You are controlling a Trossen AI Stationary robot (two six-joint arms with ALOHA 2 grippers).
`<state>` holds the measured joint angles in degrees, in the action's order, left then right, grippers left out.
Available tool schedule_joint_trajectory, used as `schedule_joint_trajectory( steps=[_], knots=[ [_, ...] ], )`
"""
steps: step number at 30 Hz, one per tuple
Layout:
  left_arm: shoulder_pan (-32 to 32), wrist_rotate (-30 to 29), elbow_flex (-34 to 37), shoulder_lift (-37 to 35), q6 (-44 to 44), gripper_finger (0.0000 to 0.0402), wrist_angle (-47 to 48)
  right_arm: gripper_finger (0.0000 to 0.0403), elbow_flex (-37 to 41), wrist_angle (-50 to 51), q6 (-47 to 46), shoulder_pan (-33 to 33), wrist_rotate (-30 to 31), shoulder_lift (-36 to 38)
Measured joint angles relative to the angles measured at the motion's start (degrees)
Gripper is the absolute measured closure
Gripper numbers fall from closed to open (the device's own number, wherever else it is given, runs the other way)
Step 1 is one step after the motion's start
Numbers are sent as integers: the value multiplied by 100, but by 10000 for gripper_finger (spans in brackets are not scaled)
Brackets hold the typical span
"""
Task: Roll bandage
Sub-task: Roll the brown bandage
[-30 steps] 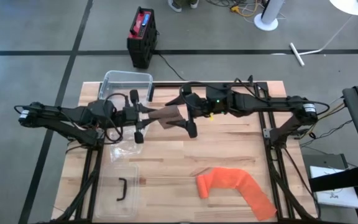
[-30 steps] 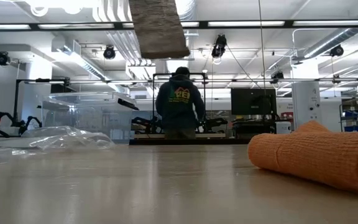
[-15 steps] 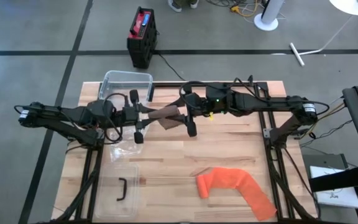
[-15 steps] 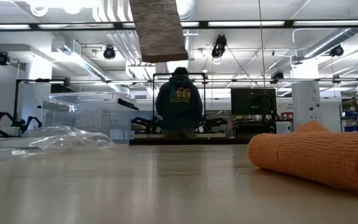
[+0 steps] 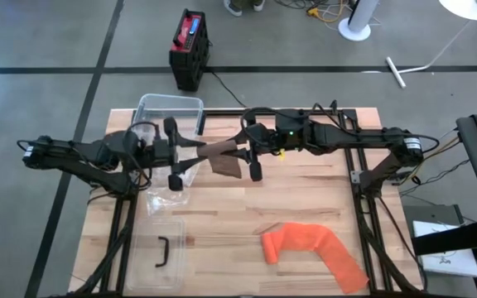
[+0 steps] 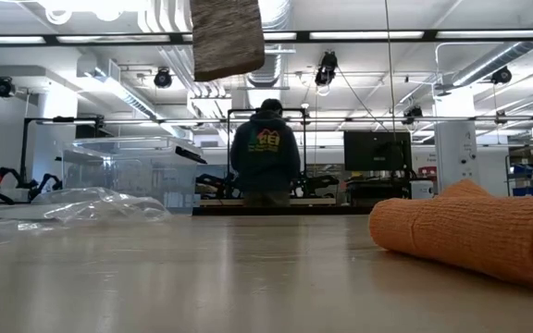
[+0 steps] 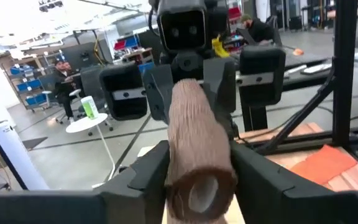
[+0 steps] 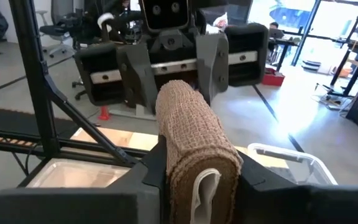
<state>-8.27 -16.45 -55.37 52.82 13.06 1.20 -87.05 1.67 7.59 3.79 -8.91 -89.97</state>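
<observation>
The brown bandage (image 5: 222, 157) hangs in the air over the table's (image 5: 305, 199) back middle, held between both arms. The left gripper (image 7: 199, 168) loosely flanks one end, and the right gripper (image 8: 194, 165) pinches the other end. An orange bandage (image 5: 313, 248) lies near the front right.

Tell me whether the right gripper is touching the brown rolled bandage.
Touching. The right wrist view shows the right gripper with both fingers pressed against the sides of the brown rolled bandage.
</observation>
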Motion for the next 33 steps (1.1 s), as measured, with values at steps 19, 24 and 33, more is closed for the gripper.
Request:
schedule_joint_trajectory(
  steps=[19, 24, 33],
  knots=[
    [15, -1323, -17, -524, -156, 277, -229, 327, 0, -22, 417, -55, -160, 9],
    [2, -1478, 5, -818, -185, 293, 35, 336, 48, -388, 117, -35, -28, 28],
    [4, -1414, 384, -789, -306, 285, 134, 339, 608, -1971, -465, -37, 405, 33]
  ],
)
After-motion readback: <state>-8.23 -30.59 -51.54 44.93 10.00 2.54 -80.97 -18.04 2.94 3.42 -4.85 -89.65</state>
